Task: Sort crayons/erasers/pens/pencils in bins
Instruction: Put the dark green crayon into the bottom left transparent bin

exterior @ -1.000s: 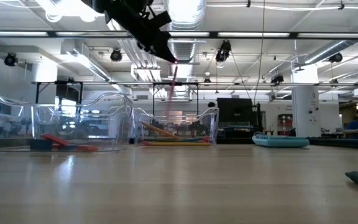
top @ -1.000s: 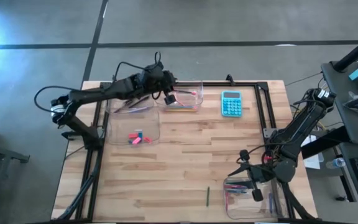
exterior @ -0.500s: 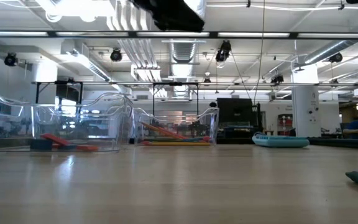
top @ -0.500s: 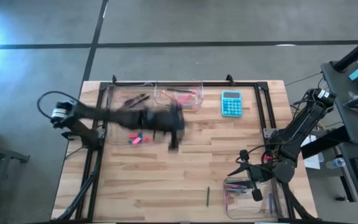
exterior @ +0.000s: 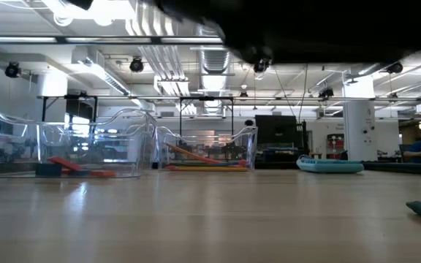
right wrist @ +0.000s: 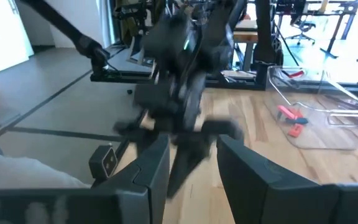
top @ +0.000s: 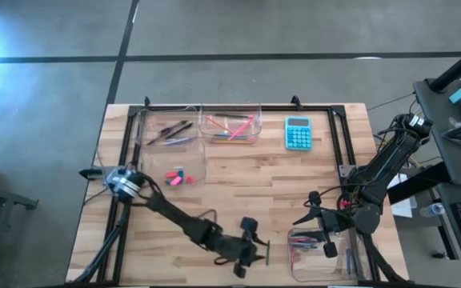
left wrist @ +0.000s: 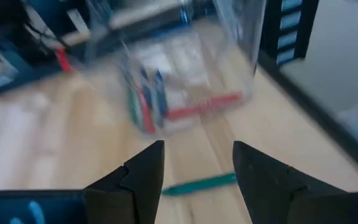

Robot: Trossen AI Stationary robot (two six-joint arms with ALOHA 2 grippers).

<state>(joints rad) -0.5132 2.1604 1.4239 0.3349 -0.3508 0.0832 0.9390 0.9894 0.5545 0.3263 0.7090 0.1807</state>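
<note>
Sorting is nearly finished, to judge by how things lie. One loose green pen (top: 267, 253) remains on the bare worktop (top: 254, 200) at its near edge, just beside the near-right bin (top: 318, 252), which already holds several pens or pencils in red and blue. Across the worktop, the erasers (top: 176, 176), pink and blue, sit in a bin (top: 194, 164) on the left side; a far-left bin (top: 152, 128) holds dark sticks, and the bin next to it (top: 253, 120) holds bright pink, orange and yellow ones. A turquoise calculator (top: 298, 133) lies apart from all of these.

The left hand (top: 250, 244) is reaching low across the near part of the worktop and sits close beside the green pen. Its wrist view shows the fingers (left wrist: 138, 174) partly open with nothing between them, the pen (left wrist: 199, 183) lying crosswise ahead of the gap and the filled bin (left wrist: 166, 87) beyond it.

The step in hand looks like the approach for picking up this last pen. Next it needs to settle over the pen with one finger on each side of the thin shaft, come down to the wood, and close without rolling it away.

The right hand (right wrist: 191, 155) waits over the near-right bin, its fingers parted and empty.
</note>
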